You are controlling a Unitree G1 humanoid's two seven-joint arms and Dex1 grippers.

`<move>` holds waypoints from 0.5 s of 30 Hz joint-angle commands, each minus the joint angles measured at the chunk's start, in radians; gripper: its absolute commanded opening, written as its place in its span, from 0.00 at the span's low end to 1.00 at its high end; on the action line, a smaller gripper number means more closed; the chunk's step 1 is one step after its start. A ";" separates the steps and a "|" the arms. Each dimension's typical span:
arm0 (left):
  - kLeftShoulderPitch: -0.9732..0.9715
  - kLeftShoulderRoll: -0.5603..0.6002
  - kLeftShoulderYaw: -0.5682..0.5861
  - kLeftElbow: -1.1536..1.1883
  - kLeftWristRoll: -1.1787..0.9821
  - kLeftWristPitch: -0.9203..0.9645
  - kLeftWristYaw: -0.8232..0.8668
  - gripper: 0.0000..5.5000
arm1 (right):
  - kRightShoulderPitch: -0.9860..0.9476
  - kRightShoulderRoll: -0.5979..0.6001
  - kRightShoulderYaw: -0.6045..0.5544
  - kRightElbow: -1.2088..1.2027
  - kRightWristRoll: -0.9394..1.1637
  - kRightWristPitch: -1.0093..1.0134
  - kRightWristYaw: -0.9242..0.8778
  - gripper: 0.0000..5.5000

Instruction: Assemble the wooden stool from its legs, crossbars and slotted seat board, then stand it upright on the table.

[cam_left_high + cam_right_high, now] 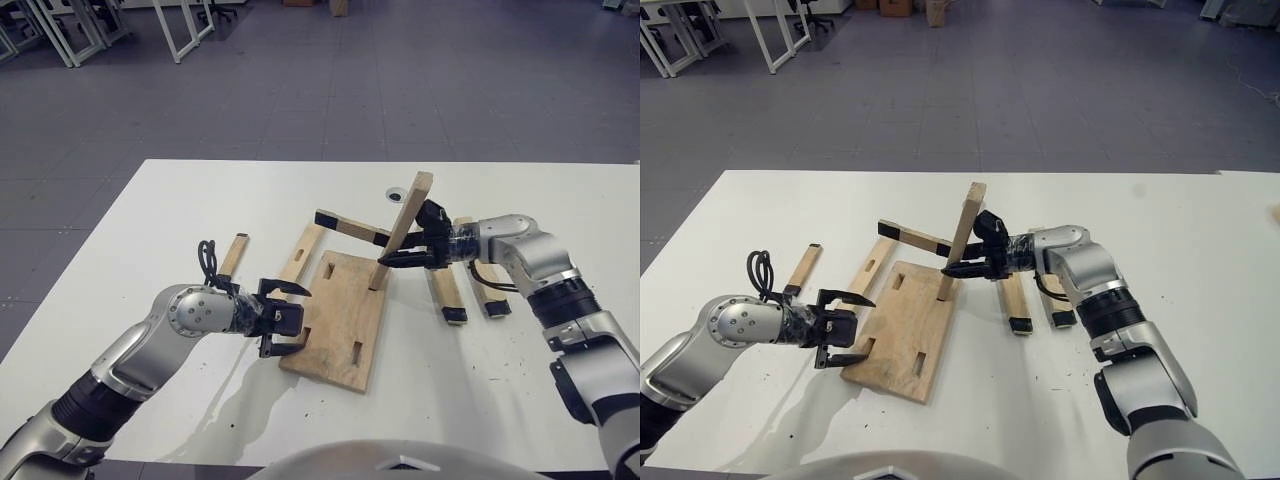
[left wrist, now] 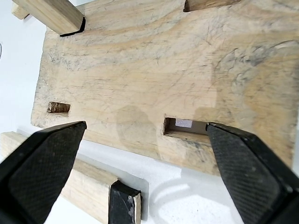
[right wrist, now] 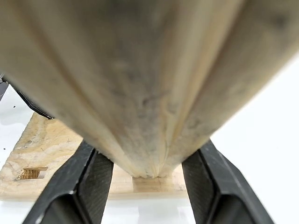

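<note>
A white tabletop (image 1: 170,200) stands over a grey floor (image 1: 400,80). On it the pale, rectangular, slotted wooden seat board (image 1: 345,330) lies flat. At the board's far right corner the right tool (image 1: 405,258) is clamped on a light wooden leg (image 1: 410,215), which leans with its lower end on the board. I judge the leg should be brought plumb before it is pressed home. Meanwhile the left tool (image 1: 303,320), its jaws spread wide at the board's near left edge, could steady the board. Whether the leg's end has entered the board is hidden by the leg itself. I cannot tell whether the left tool touches the board.
</note>
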 commanded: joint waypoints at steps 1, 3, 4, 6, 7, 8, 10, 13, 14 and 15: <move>0.046 -0.014 -0.044 0.021 0.038 0.021 -0.012 0.87 | 0.037 -0.009 -0.001 0.022 -0.039 0.045 -0.001 0.52; 0.057 -0.014 -0.042 0.014 0.040 0.026 -0.010 0.87 | 0.025 -0.007 -0.019 0.010 -0.045 0.056 0.002 0.61; 0.064 -0.013 -0.041 0.008 0.040 0.032 -0.008 0.87 | 0.019 -0.012 -0.027 -0.004 -0.045 0.062 0.006 0.64; 0.078 -0.017 -0.034 -0.011 0.042 0.063 0.004 0.87 | 0.016 -0.048 -0.048 -0.069 -0.040 0.082 0.018 0.74; 0.089 -0.022 -0.026 -0.031 0.037 0.099 0.015 0.87 | 0.026 -0.083 -0.059 -0.109 -0.048 0.086 0.022 0.76; 0.099 -0.029 -0.019 -0.055 0.031 0.142 0.025 0.87 | 0.046 -0.125 -0.075 -0.149 -0.063 0.086 0.011 0.80; 0.132 -0.047 -0.003 -0.115 0.025 0.239 0.061 0.87 | 0.093 -0.187 -0.134 -0.212 -0.090 0.104 -0.060 0.84; 0.184 -0.106 0.011 -0.227 0.016 0.425 0.139 0.87 | 0.195 -0.212 -0.291 -0.335 -0.113 0.202 -0.273 0.84; 0.193 -0.123 0.009 -0.260 0.014 0.480 0.162 0.87 | 0.221 -0.195 -0.339 -0.363 -0.121 0.234 -0.349 0.84; 0.196 -0.146 0.005 -0.294 0.014 0.537 0.188 0.87 | 0.242 -0.162 -0.382 -0.386 -0.125 0.262 -0.431 0.84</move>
